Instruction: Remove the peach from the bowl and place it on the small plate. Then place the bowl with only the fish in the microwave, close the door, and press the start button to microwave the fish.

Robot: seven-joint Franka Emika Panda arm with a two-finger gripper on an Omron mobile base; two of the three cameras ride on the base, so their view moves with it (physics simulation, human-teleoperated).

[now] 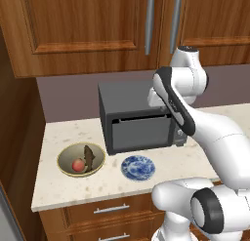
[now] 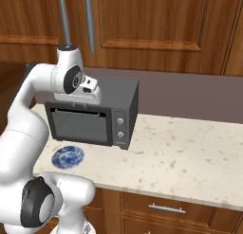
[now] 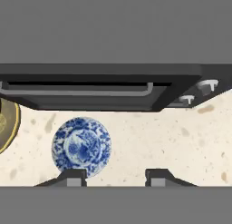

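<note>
The bowl [image 1: 81, 159] sits on the counter at the left, its pale olive rim [image 3: 16, 123] just inside the hand view's left edge. Inside it lie the red-orange peach [image 1: 77, 165] and the dark brown fish [image 1: 89, 157], side by side. The small blue-and-white plate [image 1: 138, 167] [image 2: 68, 157] [image 3: 81, 146] lies to the bowl's right, in front of the microwave. My gripper [image 3: 116, 177] hangs open and empty high above the microwave's front edge, right of the plate. The microwave and its door are in view.
A dark grey microwave with two knobs [image 3: 199, 91] stands at the back of the speckled counter [image 2: 190, 152]. Wooden cabinets hang above it, and a wooden wall bounds the counter on the left. Drawers run under the counter's front edge.
</note>
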